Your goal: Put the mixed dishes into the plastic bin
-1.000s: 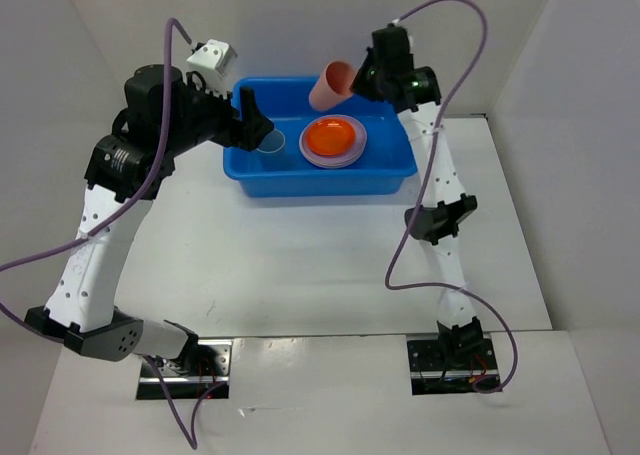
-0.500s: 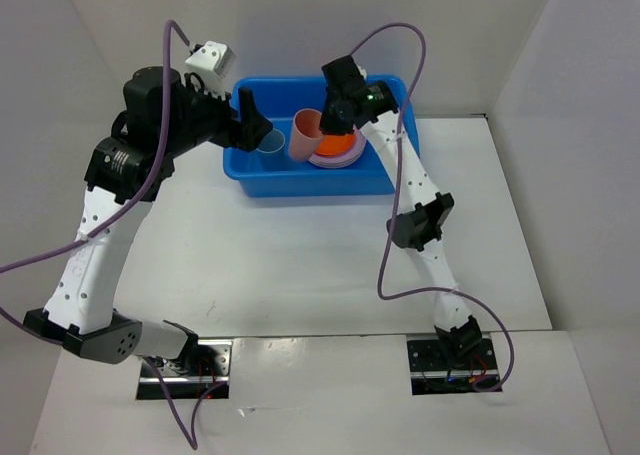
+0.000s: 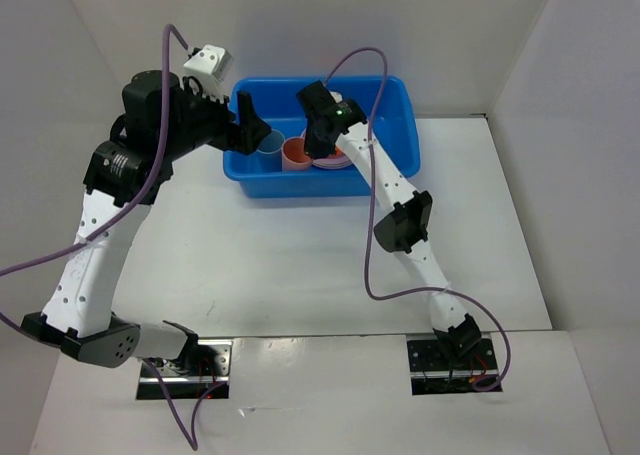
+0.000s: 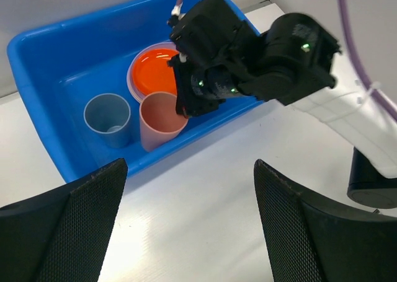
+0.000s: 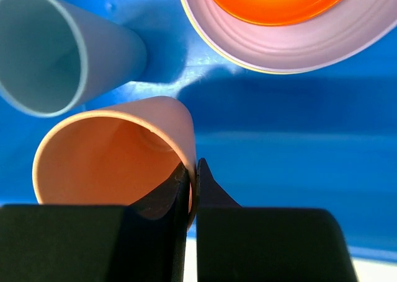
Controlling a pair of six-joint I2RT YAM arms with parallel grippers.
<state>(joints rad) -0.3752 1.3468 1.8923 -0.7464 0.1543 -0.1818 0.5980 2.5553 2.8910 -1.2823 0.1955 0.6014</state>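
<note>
Pinching the pink cup [image 5: 111, 158] by its wall with my right fingers [image 5: 184, 181], inside the blue bin [image 3: 330, 183] at the bench [image 3: 280, 255]'s far edge, just beside the blue cup [image 4: 107, 116]; my left fingers [image 3: 252, 125] spread wide, empty.

We see a matte white table [image 3: 300, 265] boxed in by plain white walls [image 3: 300, 15] behind and on both sides; soft, even light, faint shadows.
</note>
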